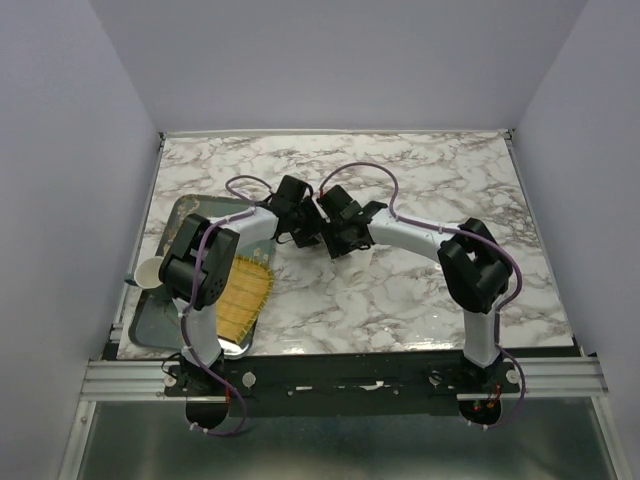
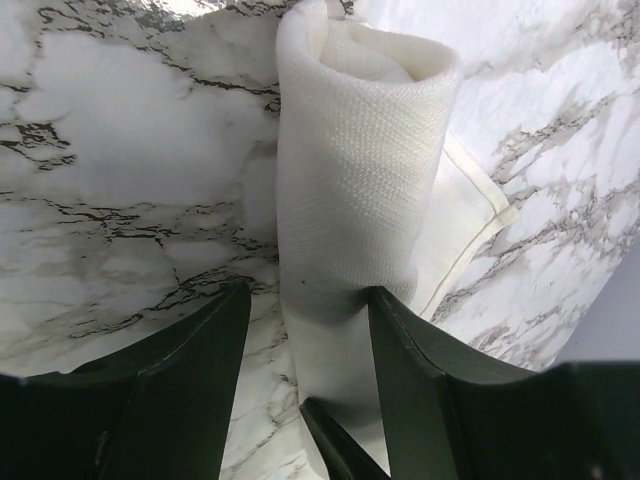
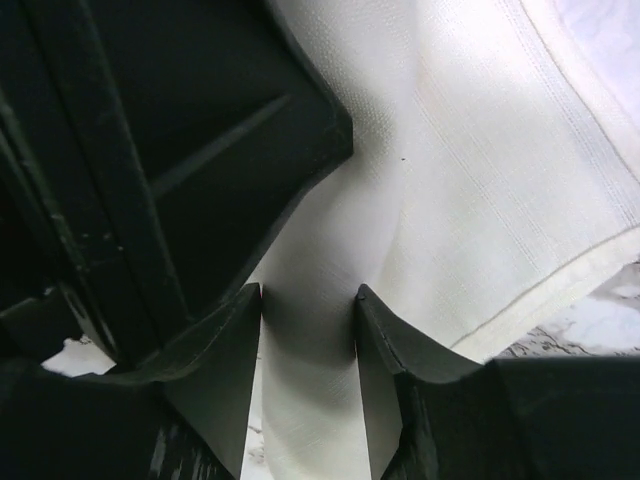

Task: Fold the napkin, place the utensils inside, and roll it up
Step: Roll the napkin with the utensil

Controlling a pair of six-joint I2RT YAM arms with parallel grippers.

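The cream-white napkin [image 2: 360, 150] lies on the marble table as a roll, with a flat hemmed flap spread out beside it. My left gripper [image 2: 308, 300] straddles one end of the roll. Its right finger touches the cloth, and its left finger stands off with marble showing between. My right gripper [image 3: 308, 300] has both fingers pressed against the roll [image 3: 480, 180]. In the top view the left gripper [image 1: 300, 215] and right gripper [image 1: 325, 225] meet at the table's middle and hide the napkin. The spoon is not visible.
A yellow woven mat [image 1: 245, 295] lies on a grey tray [image 1: 160, 325] at the near left. A white cup [image 1: 150, 270] sits at the tray's left edge. The left gripper's dark body [image 3: 150, 150] fills the right wrist view's left side.
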